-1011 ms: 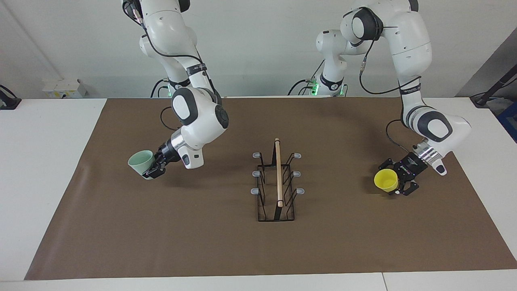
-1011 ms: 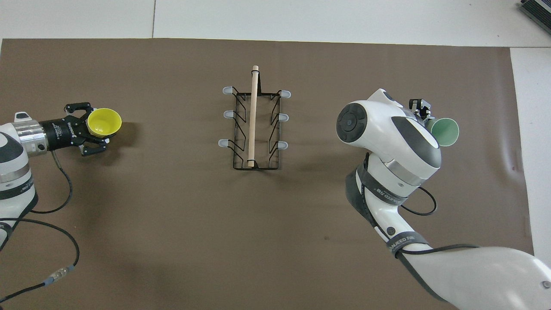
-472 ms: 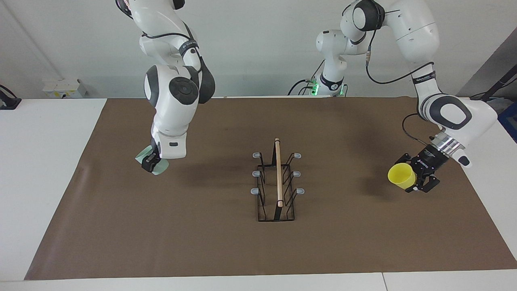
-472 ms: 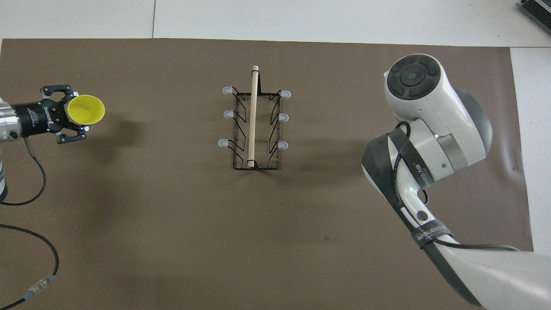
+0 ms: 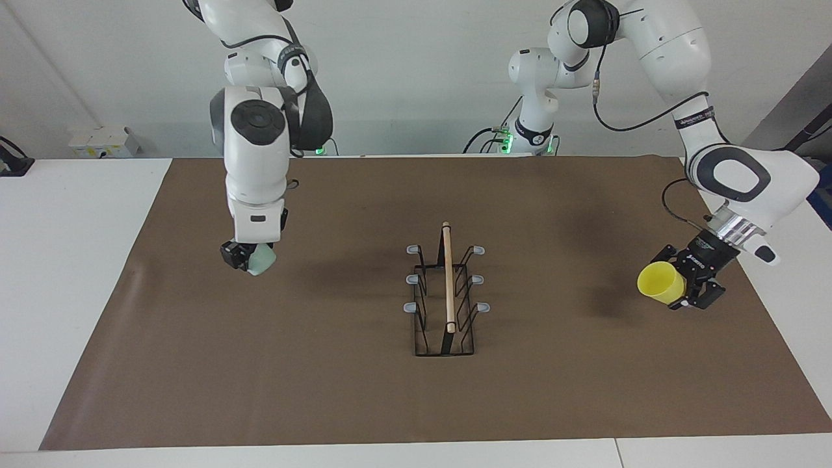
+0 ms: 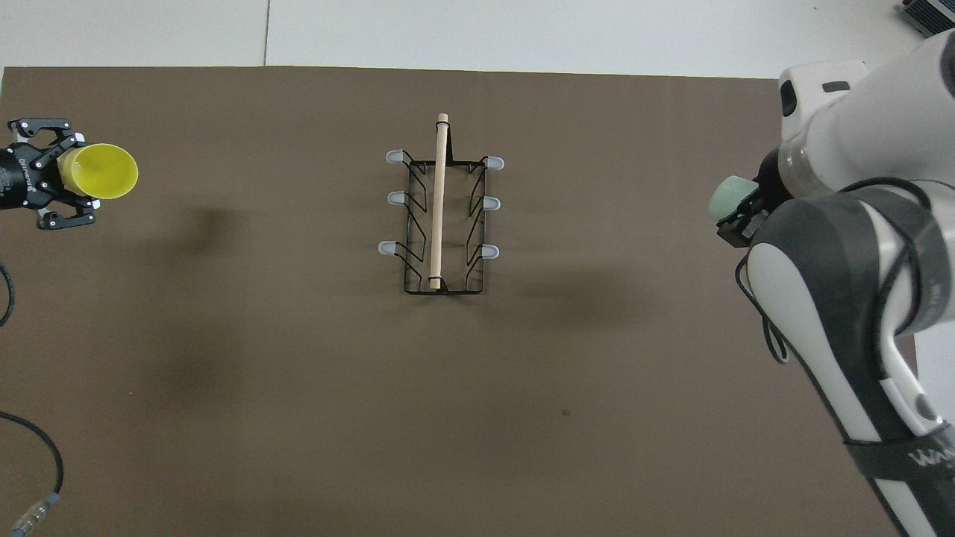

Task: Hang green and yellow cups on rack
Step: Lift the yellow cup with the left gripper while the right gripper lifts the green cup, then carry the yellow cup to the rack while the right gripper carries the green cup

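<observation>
Facing view shows the rack standing mid-table, its wooden rod running away from me, three prongs to each side. My right gripper is clamped on the green cup, up in the air toward my right arm's end from the rack. My left gripper grips the yellow cup toward the other end, mouth turned to the rack. Each cup should go to the prongs on its own side.

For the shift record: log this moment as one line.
left gripper: shut on yellow cup, aloft | right gripper: shut on green cup, aloft | rack: all prongs bare
</observation>
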